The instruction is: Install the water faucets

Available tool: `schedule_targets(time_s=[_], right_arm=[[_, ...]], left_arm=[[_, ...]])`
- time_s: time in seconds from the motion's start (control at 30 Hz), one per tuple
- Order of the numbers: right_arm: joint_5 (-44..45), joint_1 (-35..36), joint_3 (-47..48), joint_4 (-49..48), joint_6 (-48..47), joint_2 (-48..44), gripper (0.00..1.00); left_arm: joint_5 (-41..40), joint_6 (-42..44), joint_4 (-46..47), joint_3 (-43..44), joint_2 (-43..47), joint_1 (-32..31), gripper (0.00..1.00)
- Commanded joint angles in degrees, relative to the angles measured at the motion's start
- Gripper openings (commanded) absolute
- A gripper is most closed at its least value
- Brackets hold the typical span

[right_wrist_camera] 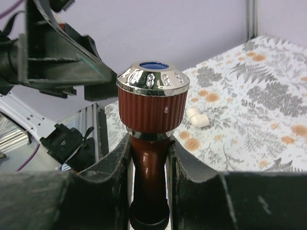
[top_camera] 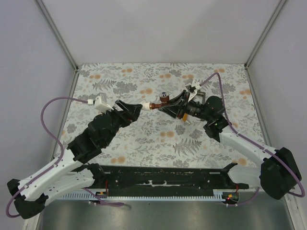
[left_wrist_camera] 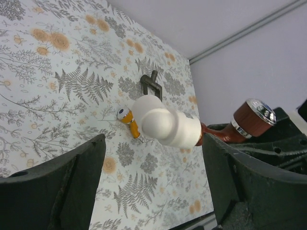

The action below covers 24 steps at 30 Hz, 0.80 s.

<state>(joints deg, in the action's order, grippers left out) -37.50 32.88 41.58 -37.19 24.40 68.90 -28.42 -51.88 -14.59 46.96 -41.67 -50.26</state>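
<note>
My right gripper (top_camera: 173, 102) (right_wrist_camera: 149, 163) is shut on the reddish-brown water faucet (top_camera: 160, 102) (right_wrist_camera: 151, 143) and holds it above the table, its chrome-topped knob (right_wrist_camera: 152, 81) towards the camera. A white elbow fitting (top_camera: 145, 107) (left_wrist_camera: 165, 122) sits on the faucet's far end. My left gripper (top_camera: 136, 109) (left_wrist_camera: 153, 160) is open, with its fingers (left_wrist_camera: 72, 182) spread on either side just short of the elbow and not touching it. The orange faucet (left_wrist_camera: 127, 120) lies on the table below.
A dark grey faucet with a hooked spout lies on the floral tablecloth (top_camera: 144, 143) beyond the orange faucet. A second white elbow fitting (right_wrist_camera: 199, 117) lies on the cloth. Grey walls enclose the table on three sides.
</note>
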Motion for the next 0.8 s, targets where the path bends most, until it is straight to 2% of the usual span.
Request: schedule_targets(time_s=[0.0,0.13,0.3,0.53,0.77], right_arm=[[1.99,0.78,-0.27,-9.48,-3.66,-0.96,0.0],[2.52,1.3,-0.98,-11.41,-4.27,-0.88,0.0],[2.78,2.18,-1.85,-12.46,-5.94,-0.97,0.0],[4.18,3.15,-2.82,-14.58,-6.91,-1.14,0.0],[6.2,3.24,-3.79,-14.66,-7.88,-1.67,0.0]], left_arm=[[-6.03,-9.37,8.25,-2.05,-0.86,0.16,0.84],[-5.77,-13.15,10.8,-2.66,-2.89,0.43,0.82],[-3.31,-17.99,18.63,-5.91,-2.98,1.39,0.8],[-1.2,-27.74,17.84,-8.02,-5.0,1.74,0.8],[-1.19,-29.77,13.2,-8.64,-3.33,1.74,0.8]])
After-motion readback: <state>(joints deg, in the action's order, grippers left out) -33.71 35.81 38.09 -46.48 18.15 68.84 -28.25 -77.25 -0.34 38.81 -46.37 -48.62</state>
